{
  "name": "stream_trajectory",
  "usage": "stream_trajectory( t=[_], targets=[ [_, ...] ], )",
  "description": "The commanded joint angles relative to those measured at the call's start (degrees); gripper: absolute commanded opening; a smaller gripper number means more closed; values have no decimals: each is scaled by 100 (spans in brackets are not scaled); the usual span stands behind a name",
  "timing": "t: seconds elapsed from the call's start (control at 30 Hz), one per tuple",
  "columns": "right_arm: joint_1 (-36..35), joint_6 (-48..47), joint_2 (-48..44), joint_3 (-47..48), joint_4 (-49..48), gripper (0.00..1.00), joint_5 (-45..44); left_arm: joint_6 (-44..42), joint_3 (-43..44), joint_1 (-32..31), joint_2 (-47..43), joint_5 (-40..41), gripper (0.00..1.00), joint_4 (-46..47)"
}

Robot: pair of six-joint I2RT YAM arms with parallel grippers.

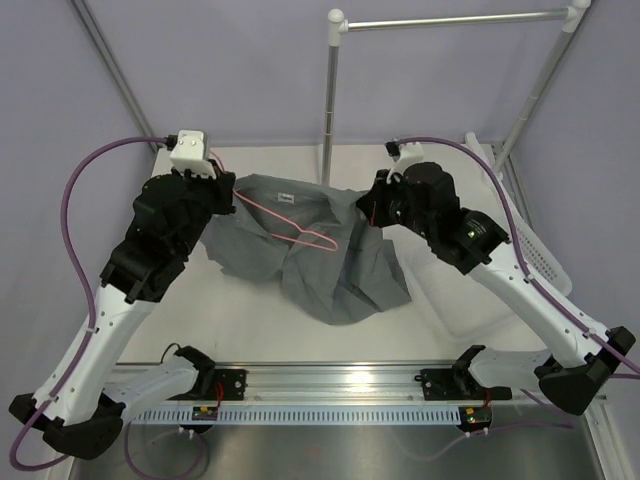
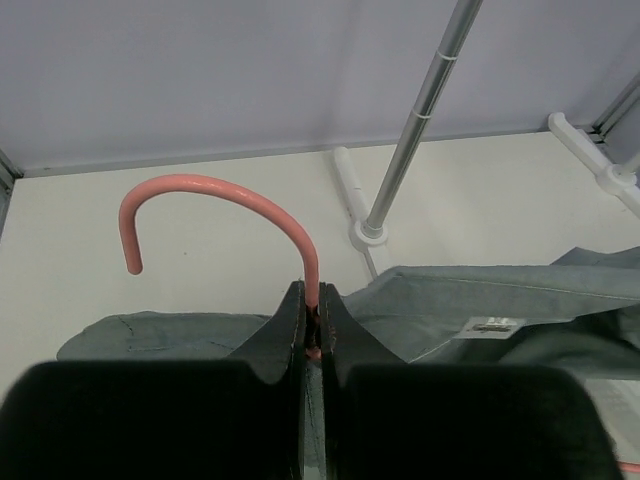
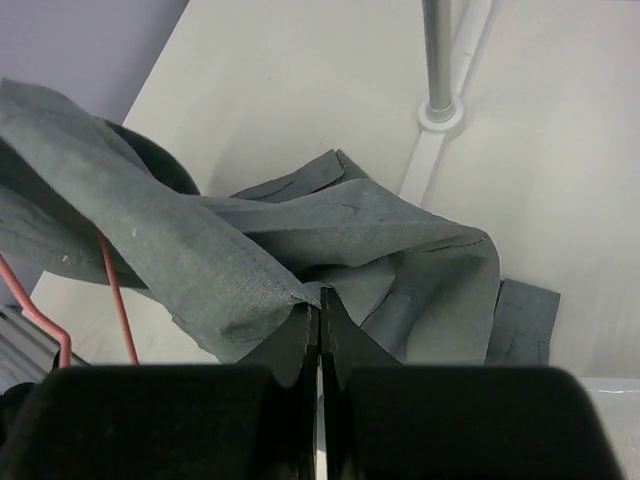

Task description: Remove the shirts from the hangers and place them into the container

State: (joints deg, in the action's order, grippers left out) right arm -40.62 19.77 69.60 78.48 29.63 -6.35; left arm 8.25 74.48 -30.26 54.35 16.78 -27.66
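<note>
The grey-green shirt (image 1: 300, 255) hangs crumpled above the table between my two arms, with the pink wire hanger (image 1: 292, 226) still on its upper part. My left gripper (image 2: 313, 292) is shut on the hanger's neck just below the hook (image 2: 220, 193), at the shirt's collar (image 2: 480, 310). My right gripper (image 3: 319, 298) is shut on a raised fold at the edge of the shirt (image 3: 350, 230), with the hanger's wire (image 3: 115, 290) showing at its left. The white mesh container (image 1: 545, 258) stands at the right, partly under my right arm.
A grey metal rail (image 1: 450, 20) spans the back on upright posts; one post (image 1: 328, 110) stands just behind the shirt, and its foot (image 2: 368, 233) is nearer to my right gripper. Purple cables loop off both arms. Lilac walls close in the table.
</note>
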Motion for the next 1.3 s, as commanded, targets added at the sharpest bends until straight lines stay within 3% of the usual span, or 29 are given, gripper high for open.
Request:
stream_trajectory(
  t=[0.0, 0.17, 0.27, 0.3, 0.7, 0.9, 1.0, 1.2, 1.27],
  targets=[
    [-260, -166, 176, -175, -97, 0, 582, 491, 462, 47, 172, -639, 0, 410],
    [-385, -376, 387, -210, 78, 10, 1126, 984, 673, 38, 586, -1264, 0, 682],
    [-394, -596, 327, -78, 473, 35, 883, 1082, 560, 38, 638, -1440, 0, 858],
    [-394, -649, 247, -70, 526, 38, 777, 1073, 533, 29, 647, -1432, 0, 876],
    [-394, -1757, -263, 1950, 2442, 67, -42, 520, 251, 38, 787, -1308, 0, 868],
    [-394, -1933, 113, 2391, 2530, 75, 1239, 423, 611, 20, 1068, -1405, 0, 859],
    [-429, -1933, 369, 2392, 2347, 76, 1469, 405, 787, -85, 1209, -1300, 0, 868],
    [-745, -1845, 1037, 2497, 2127, 74, 1584, 414, 1147, -296, 1526, -1072, 0, 867],
    [-825, -1828, 1169, 2436, 2012, 67, 1505, 397, 1201, -340, 1579, -1045, 0, 867]
  ],
)
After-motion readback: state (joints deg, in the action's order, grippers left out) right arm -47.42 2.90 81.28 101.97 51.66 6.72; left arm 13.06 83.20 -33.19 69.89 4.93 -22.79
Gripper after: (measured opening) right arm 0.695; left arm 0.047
